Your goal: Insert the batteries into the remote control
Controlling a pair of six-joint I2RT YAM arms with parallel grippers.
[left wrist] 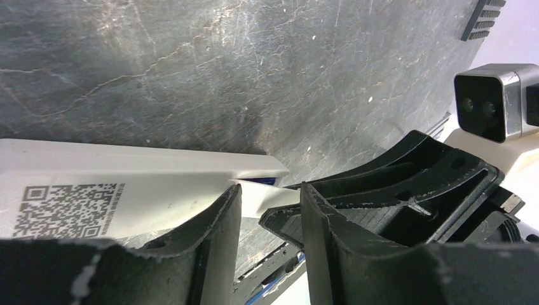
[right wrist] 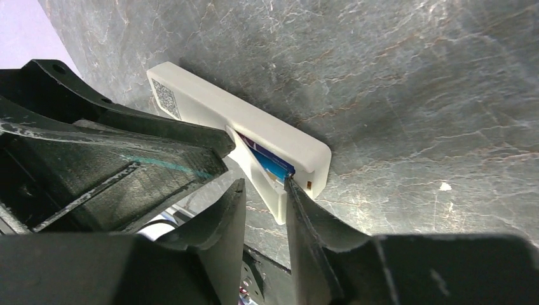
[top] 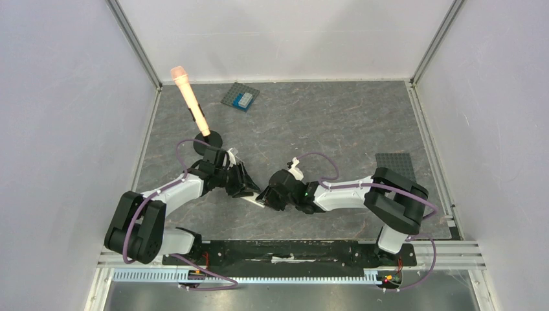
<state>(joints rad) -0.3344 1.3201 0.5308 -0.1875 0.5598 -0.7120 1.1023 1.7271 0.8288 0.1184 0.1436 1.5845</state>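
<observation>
One blue battery (right wrist: 273,166) on view, seated in the open bay at the end of the remote control (right wrist: 210,111). Find the remote control flat on the grey table (right wrist: 413,95), mid-table, QR label up. Note white cover (right wrist: 268,194) tilted up off the bay, free end between the narrowly parted fingers of the right gripper (right wrist: 264,183); cannot tell whether pinched. Left gripper (left wrist: 271,187) slightly agape at the same cover; hold unclear. Far back: orange stick (top: 190,100), studded plate (top: 241,97).

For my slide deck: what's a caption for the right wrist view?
Right pincer straddles the tilted cover of the remote, a blue battery showing in the open bay.
</observation>
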